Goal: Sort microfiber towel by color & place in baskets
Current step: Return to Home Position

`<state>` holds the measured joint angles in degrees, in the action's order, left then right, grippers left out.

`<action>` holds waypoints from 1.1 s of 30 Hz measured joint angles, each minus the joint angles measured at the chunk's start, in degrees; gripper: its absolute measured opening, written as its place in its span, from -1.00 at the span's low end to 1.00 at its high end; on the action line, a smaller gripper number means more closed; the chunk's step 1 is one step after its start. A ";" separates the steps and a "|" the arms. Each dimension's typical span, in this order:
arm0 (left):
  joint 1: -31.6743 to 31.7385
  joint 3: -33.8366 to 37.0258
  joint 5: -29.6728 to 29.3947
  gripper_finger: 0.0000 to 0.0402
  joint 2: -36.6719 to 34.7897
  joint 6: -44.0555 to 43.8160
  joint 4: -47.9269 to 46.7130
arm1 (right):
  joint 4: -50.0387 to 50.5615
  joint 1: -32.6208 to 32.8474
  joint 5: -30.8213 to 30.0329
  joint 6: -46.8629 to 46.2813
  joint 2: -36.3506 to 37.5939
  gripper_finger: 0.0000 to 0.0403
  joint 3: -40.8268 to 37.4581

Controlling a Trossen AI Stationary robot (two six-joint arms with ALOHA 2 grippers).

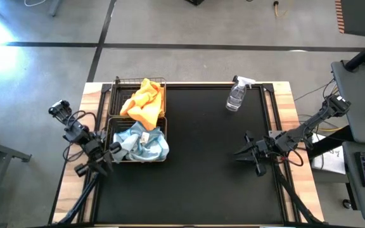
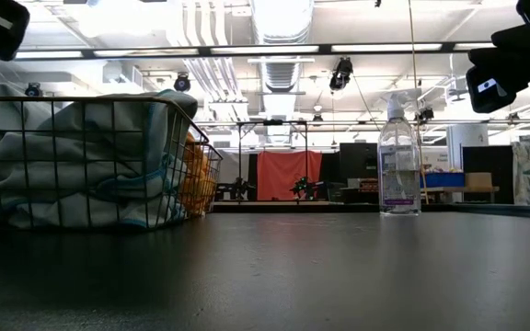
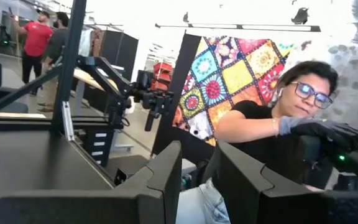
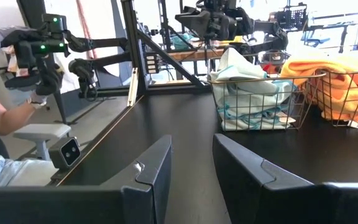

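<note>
Two black wire baskets stand side by side at the table's left. The far basket [image 1: 160, 95] holds orange-yellow towels [image 1: 144, 102] [image 4: 337, 78]. The near basket [image 1: 109, 136] [image 4: 253, 115] holds pale blue-grey towels [image 1: 143, 143] [image 2: 81, 165], heaped above its rim. My left gripper [image 1: 113, 152] [image 3: 197, 180] is open and hovers raised by the near basket's left near corner, touching nothing. My right gripper [image 1: 241, 152] [image 4: 191, 168] is open above the bare mat on the right, pointing toward the baskets, and holds nothing.
A clear plastic spray bottle [image 1: 236, 96] [image 2: 399, 161] stands upright on the black mat [image 1: 201, 177] near the far right. The mat's middle and near part are bare. A person sits beyond the table's near edge, one gloved hand [image 3: 319, 127] on a control arm.
</note>
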<state>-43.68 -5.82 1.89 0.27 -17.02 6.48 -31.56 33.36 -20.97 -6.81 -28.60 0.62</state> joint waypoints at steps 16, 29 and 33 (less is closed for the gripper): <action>0.00 0.00 -1.43 -0.58 0.00 3.83 -0.75 | -0.01 0.00 0.02 -0.02 0.00 -0.45 -0.02; 0.00 -0.04 -1.38 -0.58 0.11 2.58 -0.68 | 0.00 0.00 0.01 -0.01 0.00 -0.45 0.27; 0.00 -0.04 -1.38 -0.58 0.11 2.57 -0.68 | -0.02 -0.02 0.00 0.00 0.02 -0.45 0.50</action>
<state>-43.68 -5.87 0.51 0.38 -14.45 5.80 -31.57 33.35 -20.97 -6.81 -28.58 1.13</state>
